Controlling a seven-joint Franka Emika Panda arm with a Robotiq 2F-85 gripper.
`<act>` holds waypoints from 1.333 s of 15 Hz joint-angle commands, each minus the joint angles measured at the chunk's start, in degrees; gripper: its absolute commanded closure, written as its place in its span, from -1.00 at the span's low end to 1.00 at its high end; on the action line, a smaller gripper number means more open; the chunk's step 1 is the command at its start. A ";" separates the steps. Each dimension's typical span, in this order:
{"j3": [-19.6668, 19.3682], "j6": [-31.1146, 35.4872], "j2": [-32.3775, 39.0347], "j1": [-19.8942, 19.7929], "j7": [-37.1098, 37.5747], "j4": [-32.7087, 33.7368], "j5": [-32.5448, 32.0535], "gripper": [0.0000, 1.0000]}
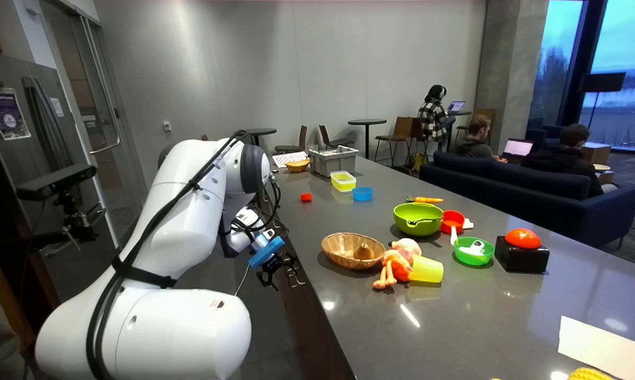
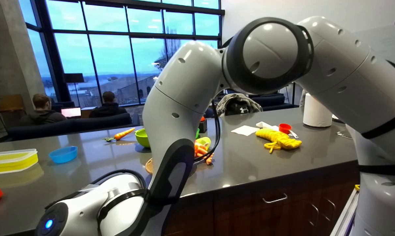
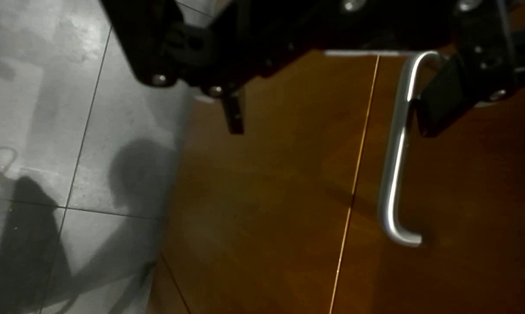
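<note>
Bluish daylight fills the far windows [image 2: 109, 59] in both exterior views, where small white glare spots dot the glossy surface [image 1: 475, 311]. The wrist view is dim and slightly soft — blurry-edged shadows [image 3: 140, 174] darken the grey floor [image 3: 53, 131], while the metal handle [image 3: 396, 161] catches a bright streak.

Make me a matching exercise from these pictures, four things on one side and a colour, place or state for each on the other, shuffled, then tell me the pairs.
1. hand
2. metal handle
3. carrot
4. red dome

A. on top of a black box
B. fixed to a brown panel
C. orange, green at one end
D. wide open

Pairs: 1-D, 2-B, 3-C, 4-A
</note>
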 commanded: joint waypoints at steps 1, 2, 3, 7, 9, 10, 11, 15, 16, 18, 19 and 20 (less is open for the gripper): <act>-2.42 0.38 -2.88 -1.81 0.74 -1.88 -2.71 -1.00; -2.53 0.34 -3.07 -1.86 0.88 -1.79 -2.83 -1.00; -2.65 0.30 -3.21 -1.87 1.19 -1.76 -2.94 -1.00; -2.78 0.11 -4.18 -2.20 1.93 -2.28 -2.94 -1.00; -2.82 0.19 -4.56 -2.36 2.19 -2.56 -3.00 -1.00; -2.79 0.33 -4.59 -2.49 2.17 -2.62 -2.97 -1.00; -2.84 0.47 -4.51 -2.53 2.20 -2.53 -3.07 -1.00; -3.41 4.62 -4.90 -3.24 4.51 -3.32 -3.96 -1.00; -3.61 5.48 -4.93 -3.34 4.99 -3.46 -4.04 -1.00; -4.03 6.98 -4.56 -3.45 5.36 -3.27 -4.12 -1.00; -4.21 7.57 -4.34 -3.50 5.56 -3.21 -4.14 -1.00; -4.36 8.12 -4.24 -3.53 5.71 -3.25 -4.16 -1.00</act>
